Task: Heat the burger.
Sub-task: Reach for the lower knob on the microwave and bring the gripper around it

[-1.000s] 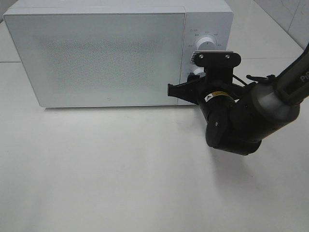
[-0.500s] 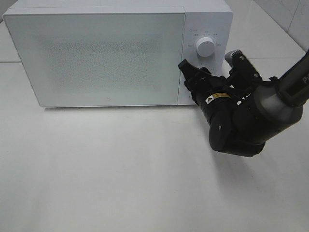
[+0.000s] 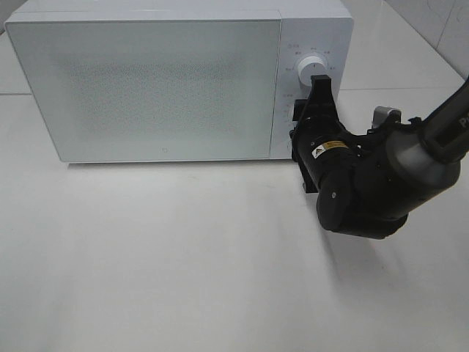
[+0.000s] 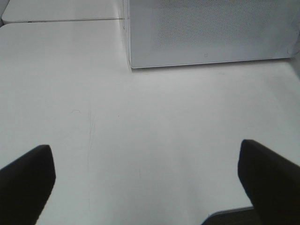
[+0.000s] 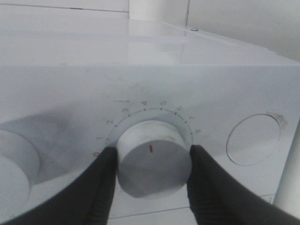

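Currently gripped: the timer dial; the right end effector is closed on it, one finger against each side.
Dial reading: its red mark seems to point toward the middle numbers of the scale.
Burger: not visible in any view; judging by the shut, frosted door, it is probably inside the microwave, which stands along the far edge of the tabletop.
Left end effector: fingers spread wide, holding nothing, over bare tabletop toward the left edge.
Risk, slip: the dial looks smooth, so the fingers could turn without it and no time would be set.
Risk, overturn: too much wrist rotation would give too long a heating time.
Risk, push: pressing inward could shove the microwave toward the far edge.
Nearby: the upper dial sits just beside the right end effector and could be knocked; a round button lies beside the timer dial.
In the way: nothing between fingers and dial.
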### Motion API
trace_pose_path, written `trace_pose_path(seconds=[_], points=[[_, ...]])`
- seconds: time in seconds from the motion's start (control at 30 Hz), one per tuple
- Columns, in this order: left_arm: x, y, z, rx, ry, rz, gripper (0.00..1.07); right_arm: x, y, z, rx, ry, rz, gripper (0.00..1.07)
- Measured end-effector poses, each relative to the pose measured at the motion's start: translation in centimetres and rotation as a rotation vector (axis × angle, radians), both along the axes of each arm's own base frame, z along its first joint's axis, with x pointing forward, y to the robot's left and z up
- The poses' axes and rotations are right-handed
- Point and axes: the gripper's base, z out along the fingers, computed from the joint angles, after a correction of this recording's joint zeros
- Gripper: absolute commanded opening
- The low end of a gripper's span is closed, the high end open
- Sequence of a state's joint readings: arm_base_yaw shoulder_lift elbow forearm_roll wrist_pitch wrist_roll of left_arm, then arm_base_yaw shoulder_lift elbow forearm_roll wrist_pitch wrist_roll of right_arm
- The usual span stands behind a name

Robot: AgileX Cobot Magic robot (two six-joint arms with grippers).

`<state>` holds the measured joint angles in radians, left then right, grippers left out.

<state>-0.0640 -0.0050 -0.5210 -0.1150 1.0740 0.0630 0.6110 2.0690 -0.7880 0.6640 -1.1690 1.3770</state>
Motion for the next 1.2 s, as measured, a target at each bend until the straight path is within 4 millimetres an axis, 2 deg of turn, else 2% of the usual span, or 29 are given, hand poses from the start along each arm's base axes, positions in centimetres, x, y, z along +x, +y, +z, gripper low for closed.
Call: trace_pose_path(seconds=[0.3, 0.53, 0.93, 1.2], points=[[0.0, 0.0, 0.0, 0.0, 0.0, 0.0, 0.98, -0.03, -0.06, 0.02, 0.216, 0.003, -0.054, 0.03], [0.0, 0.0, 0.0, 0.0, 0.0, 0.0, 0.98, -0.03, -0.09, 0.01, 0.285, 0.005, -0.071, 0.03], [0.0, 0.0, 0.0, 0.0, 0.0, 0.0, 0.98, -0.03, -0.09, 0.02, 0.28, 0.004, -0.074, 0.06], [0.0, 0.0, 0.0, 0.0, 0.0, 0.0, 0.98, 0.01, -0.13, 0.04, 0.223, 0.003, -0.07, 0.2]])
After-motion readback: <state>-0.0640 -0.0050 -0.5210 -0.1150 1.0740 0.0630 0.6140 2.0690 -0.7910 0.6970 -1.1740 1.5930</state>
